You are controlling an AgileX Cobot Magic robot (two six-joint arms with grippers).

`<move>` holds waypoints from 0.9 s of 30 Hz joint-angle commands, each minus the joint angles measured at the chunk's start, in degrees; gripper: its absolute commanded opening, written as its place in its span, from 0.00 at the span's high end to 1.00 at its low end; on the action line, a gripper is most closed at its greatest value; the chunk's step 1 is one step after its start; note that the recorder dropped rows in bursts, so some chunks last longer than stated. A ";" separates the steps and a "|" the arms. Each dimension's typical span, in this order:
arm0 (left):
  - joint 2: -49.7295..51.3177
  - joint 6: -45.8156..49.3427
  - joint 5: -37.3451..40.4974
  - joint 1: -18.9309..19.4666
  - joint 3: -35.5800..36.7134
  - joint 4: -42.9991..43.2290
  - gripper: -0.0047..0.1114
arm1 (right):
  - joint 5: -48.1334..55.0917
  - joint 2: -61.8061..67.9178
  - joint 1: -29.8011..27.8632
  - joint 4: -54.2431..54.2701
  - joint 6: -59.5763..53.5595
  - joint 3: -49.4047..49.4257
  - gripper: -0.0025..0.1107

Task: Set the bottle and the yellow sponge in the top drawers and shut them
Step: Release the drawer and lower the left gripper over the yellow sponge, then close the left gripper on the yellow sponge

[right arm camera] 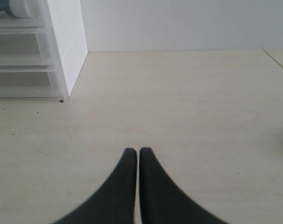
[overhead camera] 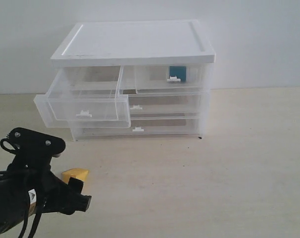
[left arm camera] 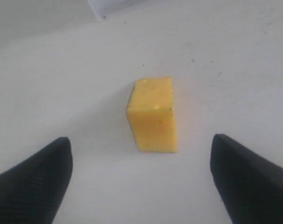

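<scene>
Yellow sponge [left arm camera: 153, 116]: long axis seemingly along left jaws.

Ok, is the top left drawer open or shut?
Open: the top left drawer sticks well out of the cabinet.

The yellow sponge [left arm camera: 153, 116] sits alone on the pale table [left arm camera: 235, 70], a blocky piece of foam with a few small light specks on its upper face (the side faces look a deeper orange). The left gripper [left arm camera: 141, 139] has its dark jaws spread wide, one to either side of the sponge, neither touching it.
</scene>
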 commanded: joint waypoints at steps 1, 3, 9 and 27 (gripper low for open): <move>3.34 -0.70 3.68 -0.23 -2.17 0.37 0.33 | -0.41 -0.28 -0.01 -0.13 0.00 0.27 0.98; 5.06 -0.70 3.55 -0.23 -3.25 0.37 0.33 | -0.41 -0.28 -0.01 -0.13 0.00 0.27 0.98; 5.00 0.16 1.69 -0.23 -3.57 0.37 0.33 | -0.41 -0.28 -0.01 -0.13 0.00 0.27 0.98; -4.32 1.86 -5.61 -0.23 -2.54 0.37 0.33 | -0.41 -0.28 -0.01 -0.13 0.00 0.27 0.98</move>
